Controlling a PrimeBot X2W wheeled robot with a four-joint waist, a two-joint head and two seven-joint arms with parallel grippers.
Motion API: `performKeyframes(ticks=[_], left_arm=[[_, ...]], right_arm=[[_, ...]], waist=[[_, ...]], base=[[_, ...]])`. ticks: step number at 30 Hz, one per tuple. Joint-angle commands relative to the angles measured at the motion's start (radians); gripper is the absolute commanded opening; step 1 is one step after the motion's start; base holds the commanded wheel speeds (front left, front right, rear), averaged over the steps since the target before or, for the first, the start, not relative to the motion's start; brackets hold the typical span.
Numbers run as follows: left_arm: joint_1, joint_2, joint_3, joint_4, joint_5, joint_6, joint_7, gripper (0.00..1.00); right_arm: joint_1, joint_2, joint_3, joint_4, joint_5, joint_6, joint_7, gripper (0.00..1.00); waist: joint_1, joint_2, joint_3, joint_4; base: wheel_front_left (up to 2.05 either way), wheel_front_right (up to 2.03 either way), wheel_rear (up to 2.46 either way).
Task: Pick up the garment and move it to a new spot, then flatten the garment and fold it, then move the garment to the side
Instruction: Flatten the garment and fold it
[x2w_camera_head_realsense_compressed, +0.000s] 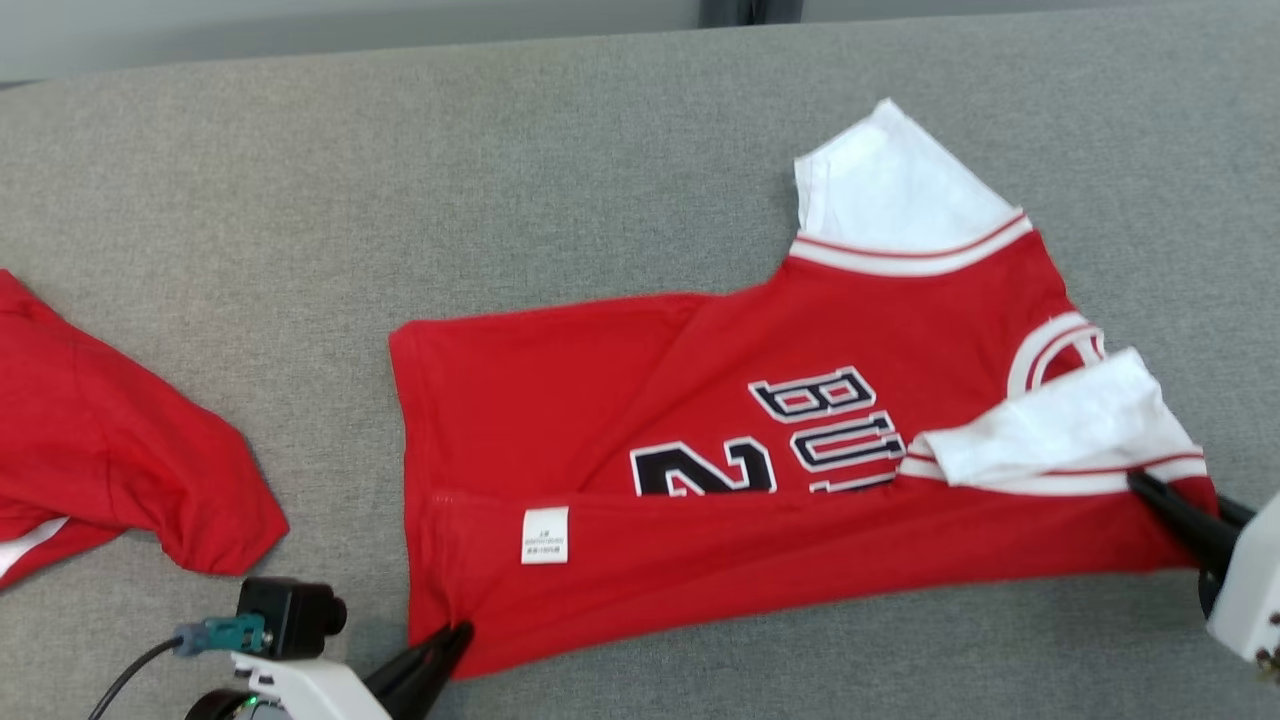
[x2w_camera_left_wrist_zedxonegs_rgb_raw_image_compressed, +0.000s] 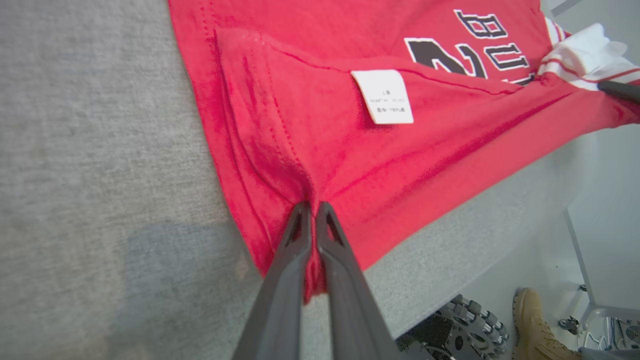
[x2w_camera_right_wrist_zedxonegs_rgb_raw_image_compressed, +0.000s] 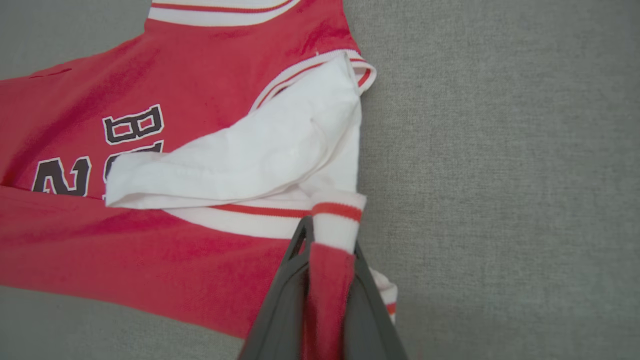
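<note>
Lying partly folded on the grey surface (x2w_camera_head_realsense_compressed: 400, 150), the red garment (x2w_camera_head_realsense_compressed: 700, 400) showed 2 white sleeves and dark lettering; the left gripper (x2w_camera_left_wrist_zedxonegs_rgb_raw_image_compressed: 312, 206) and right gripper (x2w_camera_right_wrist_zedxonegs_rgb_raw_image_compressed: 330, 232) each clamped its near edge.

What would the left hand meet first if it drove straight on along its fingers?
The left hand grips the red jersey; its folded-over flap lies dead ahead. The white label looks slightly off that line.

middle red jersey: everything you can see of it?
The red jersey looks like soft knit, with white sleeves, striped trim and dark lettering. It lies sideways on the grey cloth surface, near edge folded over showing a white care label. Left claw pinches its hem corner; right claw pinches its sleeve seam.
</note>
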Motion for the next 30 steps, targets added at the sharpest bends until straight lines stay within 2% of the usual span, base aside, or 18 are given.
performKeyframes(ticks=[1, 4, 8, 9, 10, 11, 13, 17, 22, 26, 30], left_arm=[[0.023, 0.026, 0.014, -0.026, -0.007, 0.014, 0.005, 0.00], [0.110, 0.056, 0.010, -0.117, -0.031, 0.043, 0.026, 0.00], [0.143, 0.025, 0.007, -0.129, -0.033, 0.073, 0.004, 0.00], [0.145, 0.012, 0.004, -0.122, -0.037, 0.077, 0.000, 0.25], [0.142, 0.006, -0.001, -0.115, -0.029, 0.082, -0.007, 0.76], [0.136, 0.003, -0.002, -0.109, -0.016, 0.088, -0.015, 1.00], [0.130, -0.004, -0.002, -0.105, 0.000, 0.100, -0.031, 1.00], [0.122, 0.028, 0.032, -0.176, 0.042, 0.128, -0.062, 1.00], [0.025, 0.080, 0.091, -0.272, 0.075, 0.164, -0.032, 1.00], [-0.163, 0.103, 0.089, -0.220, 0.107, 0.139, 0.051, 1.00], [-0.336, 0.061, 0.061, -0.126, 0.091, 0.101, 0.123, 1.00]], right_arm=[[0.034, -0.014, -0.021, -0.019, 0.017, 0.000, 0.019, 0.00], [0.140, -0.019, -0.068, -0.095, 0.052, 0.000, 0.076, 0.00], [0.179, 0.021, -0.082, -0.104, 0.027, 0.000, 0.068, 0.00], [0.176, 0.028, -0.077, -0.097, 0.008, 0.000, 0.060, 0.29], [0.171, 0.030, -0.069, -0.093, -0.013, 0.000, 0.052, 0.73], [0.166, 0.036, -0.064, -0.087, -0.027, 0.000, 0.046, 1.00], [0.157, 0.042, -0.060, -0.094, -0.037, 0.000, 0.043, 1.00], [0.122, 0.007, -0.106, -0.172, -0.023, 0.000, 0.042, 1.00], [-0.037, -0.040, -0.131, -0.228, -0.025, 0.000, 0.098, 1.00], [-0.248, -0.044, -0.097, -0.154, -0.061, 0.000, 0.157, 1.00], [-0.446, -0.008, -0.027, -0.039, -0.119, 0.000, 0.182, 1.00]], waist=[[0.0001, 0.0000, -0.021, -0.004], [0.0001, 0.0000, -0.018, -0.009], [0.0001, 0.0000, 0.001, -0.018], [0.0001, 0.0000, 0.005, -0.020], [0.0001, 0.0000, 0.007, -0.021], [0.0001, 0.0000, 0.008, -0.022], [0.0001, 0.0000, 0.008, -0.024], [0.0001, 0.0000, 0.013, -0.027], [0.0001, 0.0000, 0.065, -0.020], [0.0001, 0.0000, 0.138, 0.016], [0.0001, 0.0000, 0.200, 0.063]], base=[[0.00, 0.00, 0.00], [0.00, 0.00, 0.00], [0.00, 0.00, 0.00], [0.00, 0.00, 0.00], [0.00, 0.00, 0.00], [0.00, 0.00, 0.00], [0.00, 0.00, 0.00], [0.00, 0.00, 0.00], [0.00, 0.00, 0.00], [0.00, 0.00, 0.00], [0.00, 0.00, 0.00]])
